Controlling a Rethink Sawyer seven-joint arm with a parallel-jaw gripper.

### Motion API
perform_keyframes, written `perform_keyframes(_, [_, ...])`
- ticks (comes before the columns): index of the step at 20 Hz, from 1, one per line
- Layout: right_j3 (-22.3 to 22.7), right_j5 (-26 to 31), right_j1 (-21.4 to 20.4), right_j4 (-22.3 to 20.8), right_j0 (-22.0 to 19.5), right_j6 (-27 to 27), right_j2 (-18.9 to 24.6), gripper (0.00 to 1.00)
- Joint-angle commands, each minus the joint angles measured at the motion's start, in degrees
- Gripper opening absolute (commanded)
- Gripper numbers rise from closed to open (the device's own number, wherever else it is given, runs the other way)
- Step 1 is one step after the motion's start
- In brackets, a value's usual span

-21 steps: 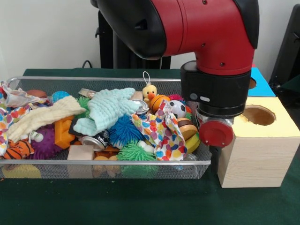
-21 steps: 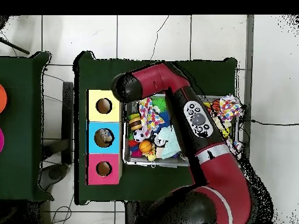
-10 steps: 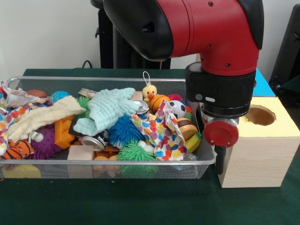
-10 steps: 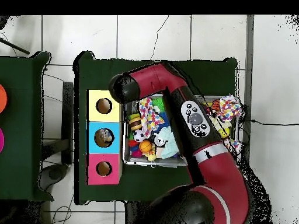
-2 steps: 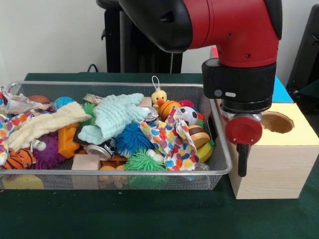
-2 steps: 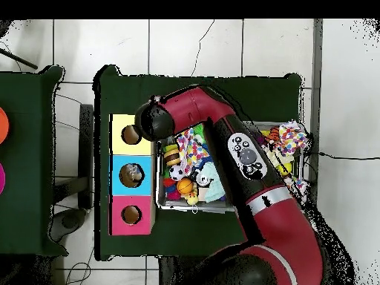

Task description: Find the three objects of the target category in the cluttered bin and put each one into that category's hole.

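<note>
Red and black, the arm (image 5: pixel 224 30) comes down at the right end of the wire mesh bin (image 5: pixel 114 177), and its wrist hangs over the gap between the bin's right rim and the yellow-topped wooden box (image 5: pixel 279 159). The gripper (image 5: pixel 242 162) shows only as a dark tip below a round red cap, in front of the box's near left corner; whether it is released, clenched or holding anything cannot be told. In the overhead view the arm's end (image 6: pixel 152 120) sits beside the yellow hole (image 6: pixel 130 134), partly over that box's edge.

The bin is full of clutter: a pale green cloth (image 5: pixel 117 114), a cream cloth (image 5: pixel 45 124), a polka-dot cloth (image 5: pixel 169 142), a blue spiky ball (image 5: pixel 130 139), a green spiky ball (image 5: pixel 143 162), a purple spiky ball (image 5: pixel 47 154), a small soccer ball (image 5: pixel 189 115), a yellow duck toy (image 5: pixel 159 98), an orange block (image 5: pixel 66 142), a wooden block (image 5: pixel 85 163) and a crushed can (image 5: pixel 98 151).

From overhead, the row of boxes runs yellow, then blue (image 6: pixel 132 173), then pink (image 6: pixel 131 214), each with one round hole. Something lies inside the blue hole; what it is cannot be made out.
</note>
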Motion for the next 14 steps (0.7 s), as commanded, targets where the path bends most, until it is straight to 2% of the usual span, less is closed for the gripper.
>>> perform_keyframes(1, [6.55,-1.1,-2.43,-1.04,-2.4,-7.35,-1.01,1.0])
perform_keyframes(4, [6.23,-0.84,-2.26,-1.07,-2.45,-7.58,-0.98,1.0])
perform_keyframes(11, [-2.3,6.23,-0.34,-0.43,2.44,-7.24,-2.01,1.0])
perform_keyframes(14, [-4.28,6.88,0.46,-0.68,4.43,-5.69,-2.72,1.0])
